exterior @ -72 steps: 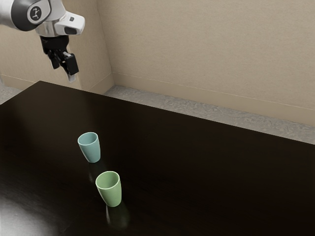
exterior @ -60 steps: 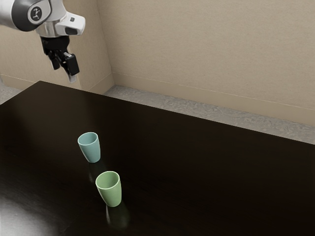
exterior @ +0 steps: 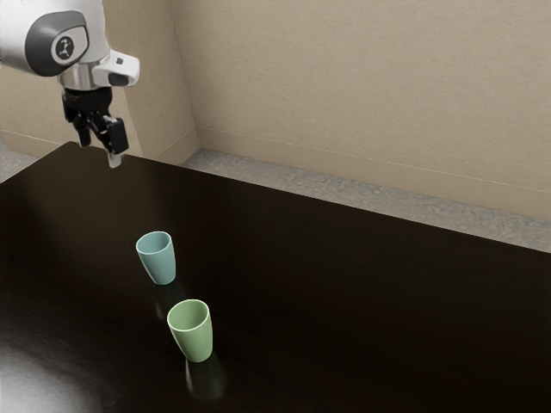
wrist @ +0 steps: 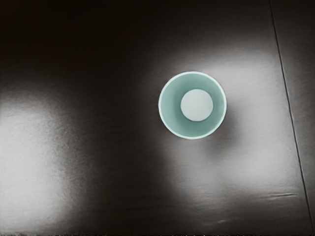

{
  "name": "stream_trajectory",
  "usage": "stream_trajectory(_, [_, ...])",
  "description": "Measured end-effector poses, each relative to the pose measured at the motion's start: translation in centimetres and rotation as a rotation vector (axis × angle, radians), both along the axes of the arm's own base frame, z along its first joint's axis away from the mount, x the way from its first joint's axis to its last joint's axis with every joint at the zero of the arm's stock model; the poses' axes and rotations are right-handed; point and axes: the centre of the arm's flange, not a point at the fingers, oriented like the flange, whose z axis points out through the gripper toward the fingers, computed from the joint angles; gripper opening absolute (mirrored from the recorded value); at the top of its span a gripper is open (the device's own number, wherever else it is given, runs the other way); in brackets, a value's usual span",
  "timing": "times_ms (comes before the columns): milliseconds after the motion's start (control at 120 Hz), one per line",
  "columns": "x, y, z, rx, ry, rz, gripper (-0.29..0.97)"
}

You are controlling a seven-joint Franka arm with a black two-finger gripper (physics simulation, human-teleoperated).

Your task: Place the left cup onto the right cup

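Tool: my tool (exterior: 101, 151) hangs high above the far corner of the counter (exterior: 362, 301), at the exterior view's upper left, pointing down.
Tool state: from this angle its two black prongs look spread apart, though the side view is poor enough that I say so with some caution; nothing is between them.
Blue cup: the blue cup (exterior: 156, 257) stands upright on the counter with its mouth up, well below my tool and toward the exterior view's right of it.
Blue cup from my hand: in the wrist view I look straight down into the blue cup (wrist: 192, 105), with a round rim, a pale flat bottom inside, and bare dark counter (wrist: 74, 147) all around it.
Green cup: the green cup (exterior: 190, 329) stands upright too, nearer the camera than the blue cup and a little toward the exterior view's right.
Cups together: the two are near each other but not touching; a strip of counter shows between them.
Contact: my tool touches neither cup.
Counter: black and glossy, with faint reflections under each cup and a pale glare patch at the exterior view's lower left.
Room: a beige wall (exterior: 362, 77) runs behind, with grey floor (exterior: 344, 185) along its foot.
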Motion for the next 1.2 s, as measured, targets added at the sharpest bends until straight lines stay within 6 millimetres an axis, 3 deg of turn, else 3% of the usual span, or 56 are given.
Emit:
stream_trajectory(392, [2.6, 5.4, -7.9, -0.076, 0.063, 0.126, 0.68])
stream_trajectory(592, [3.9, 7.0, -11.5, -0.133, 0.057, 0.177, 0.68])
stream_trajectory(1058, [5.5, 7.0, -17.6, -0.185, 0.069, 0.206, 0.68])
stream_trajectory(1200, [5.1, 6.8, -19.5, -0.209, 0.086, 0.219, 0.68])
